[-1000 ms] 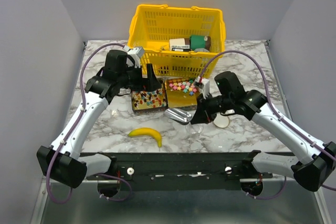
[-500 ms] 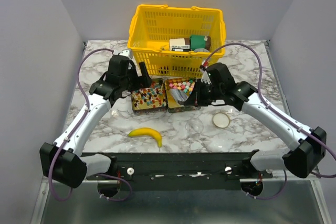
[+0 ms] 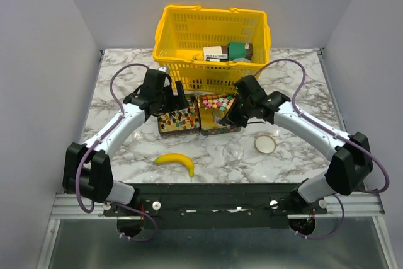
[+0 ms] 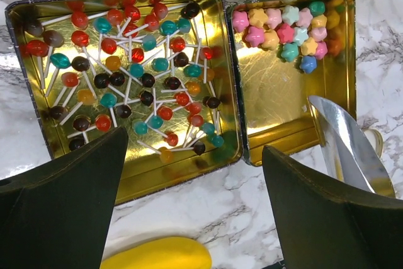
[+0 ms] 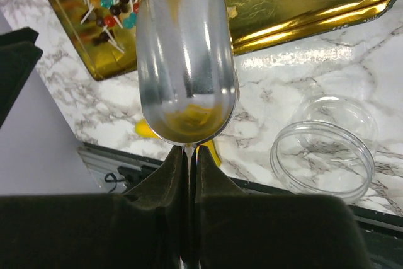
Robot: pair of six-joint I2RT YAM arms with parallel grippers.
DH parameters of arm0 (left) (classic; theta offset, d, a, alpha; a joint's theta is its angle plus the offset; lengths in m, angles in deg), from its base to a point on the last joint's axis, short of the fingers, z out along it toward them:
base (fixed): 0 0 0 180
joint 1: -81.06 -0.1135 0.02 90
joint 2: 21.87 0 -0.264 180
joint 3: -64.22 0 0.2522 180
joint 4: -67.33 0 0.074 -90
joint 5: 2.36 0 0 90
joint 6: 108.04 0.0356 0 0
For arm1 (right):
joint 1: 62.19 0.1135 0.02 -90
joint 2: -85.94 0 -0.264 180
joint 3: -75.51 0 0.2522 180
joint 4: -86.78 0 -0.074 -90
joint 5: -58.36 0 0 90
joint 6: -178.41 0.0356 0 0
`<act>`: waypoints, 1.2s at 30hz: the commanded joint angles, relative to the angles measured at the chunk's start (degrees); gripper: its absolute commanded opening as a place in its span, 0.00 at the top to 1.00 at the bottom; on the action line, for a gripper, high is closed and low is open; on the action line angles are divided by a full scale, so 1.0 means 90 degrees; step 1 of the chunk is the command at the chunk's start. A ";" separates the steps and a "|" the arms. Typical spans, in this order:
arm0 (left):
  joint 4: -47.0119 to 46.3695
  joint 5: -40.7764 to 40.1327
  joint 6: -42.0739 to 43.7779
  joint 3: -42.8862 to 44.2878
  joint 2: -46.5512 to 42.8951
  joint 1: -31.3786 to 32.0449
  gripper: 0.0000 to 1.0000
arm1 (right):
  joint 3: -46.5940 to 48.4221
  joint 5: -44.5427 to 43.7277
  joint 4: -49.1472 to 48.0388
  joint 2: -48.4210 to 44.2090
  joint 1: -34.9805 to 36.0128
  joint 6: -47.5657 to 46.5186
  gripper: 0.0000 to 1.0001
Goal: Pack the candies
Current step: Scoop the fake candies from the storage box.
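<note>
- The right gripper (image 5: 189, 177) is closed on the thin handle of a polished metal scoop (image 5: 186, 61).
- The left gripper (image 4: 195, 155) is held wide open over lollipops (image 4: 132, 74).
- The candies (image 4: 286, 33), glossy little stars, are clustered at a gold tin's (image 4: 283, 105) far end.

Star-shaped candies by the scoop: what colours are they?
The star candies are pink, yellow, teal and blue, clearest in the left wrist view.

Left hand (image 3: 181, 94) hovers over the left tin (image 3: 178, 120); right hand (image 3: 232, 113) holds a scoop (image 3: 220, 118) over the near part of the right tin; banana (image 3: 176, 162) lies on the worktop (image 3: 289, 92).
</note>
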 commanded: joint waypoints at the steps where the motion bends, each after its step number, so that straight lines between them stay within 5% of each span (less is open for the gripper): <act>1: -0.0413 0.0244 0.0056 0.0174 0.0282 0.0062 0.03 | 0.0342 -0.0527 0.0224 0.0436 0.0033 0.0710 0.99; 17: -0.0795 0.0606 0.0134 0.0496 0.1453 0.0423 0.08 | 0.1222 -0.0801 0.0244 0.2038 0.0102 0.1706 0.99; 36: -0.0551 0.0313 0.0212 0.0741 0.2333 0.0833 0.23 | 0.1211 -0.1465 0.0410 0.2389 0.0297 0.2156 0.99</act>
